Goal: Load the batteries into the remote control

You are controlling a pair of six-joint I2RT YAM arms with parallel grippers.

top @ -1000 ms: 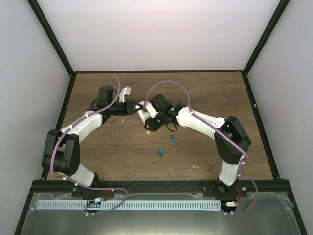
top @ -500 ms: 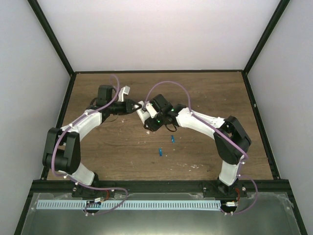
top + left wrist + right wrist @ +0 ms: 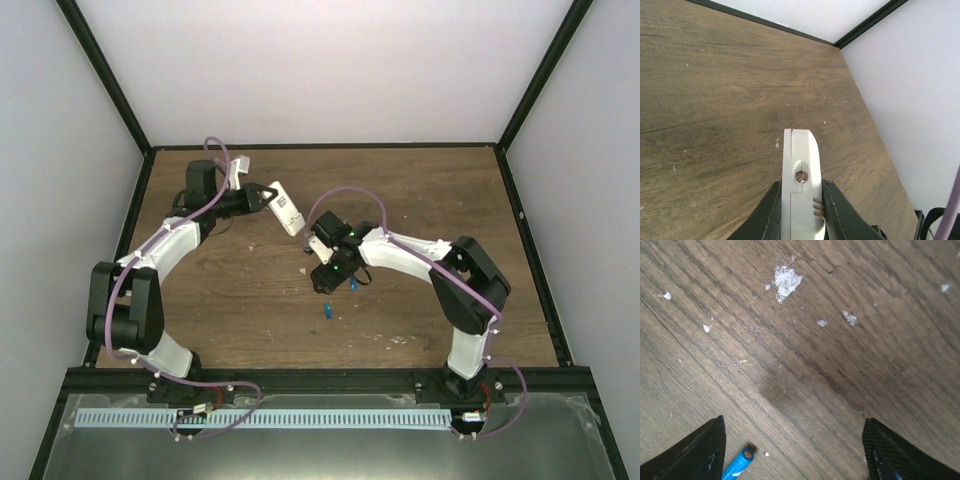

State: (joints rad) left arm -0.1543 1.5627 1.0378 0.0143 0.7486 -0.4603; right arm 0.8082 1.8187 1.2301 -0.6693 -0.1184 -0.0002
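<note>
1. Left tool (image 3: 268,193): clamps the remote control (image 3: 285,208) by one end and holds it off the table (image 3: 420,190), slightly left of centre, long end sticking out past the fingers.
2. Left wrist view: shows the remote control (image 3: 799,170) edge-on between the pads, grip looks square. Cannot tell from here whether the battery bay is open.
3. Right tool (image 3: 330,275): hovers low over mid-table with jaws spread wide and nothing between them, just beside the batteries (image 3: 327,312).
4. Right wrist view: puts one of the batteries (image 3: 738,463) flat on the wood just inside the left finger, not gripped.
5. Status, judged: remote pickup done; both cells loose on the table, none loaded.
6. Left to do: pick each cell, seat both in the remote. Early stage.
</note>
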